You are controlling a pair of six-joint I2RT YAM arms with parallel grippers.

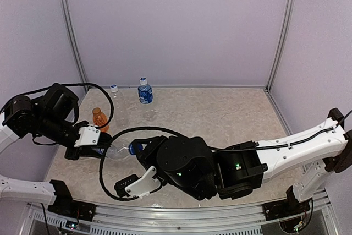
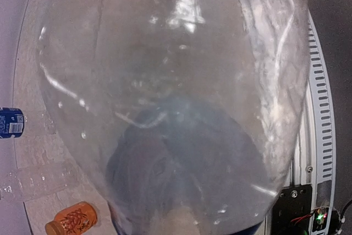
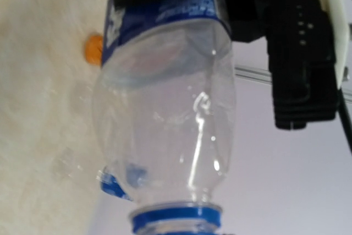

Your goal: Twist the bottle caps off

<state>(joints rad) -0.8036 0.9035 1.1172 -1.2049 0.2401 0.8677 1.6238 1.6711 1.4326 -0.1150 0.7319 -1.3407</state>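
A clear bottle (image 1: 116, 150) with a blue label is held lying sideways above the table's left side. My left gripper (image 1: 99, 147) is shut on its labelled lower body. The bottle (image 2: 165, 81) fills the left wrist view and hides those fingers. Its blue bottle cap (image 1: 135, 148) points right, and my right gripper (image 1: 137, 150) is shut around it. In the right wrist view the bottle (image 3: 165, 108) runs up from its blue neck ring (image 3: 176, 217); the cap and my fingertips lie below the frame edge.
Three more capped bottles stand at the back left: a short orange bottle (image 1: 99, 119), a tall clear bottle (image 1: 116, 103) and a blue-labelled bottle (image 1: 145, 92). Purple walls enclose the table. A metal rail (image 1: 181, 225) runs along the near edge.
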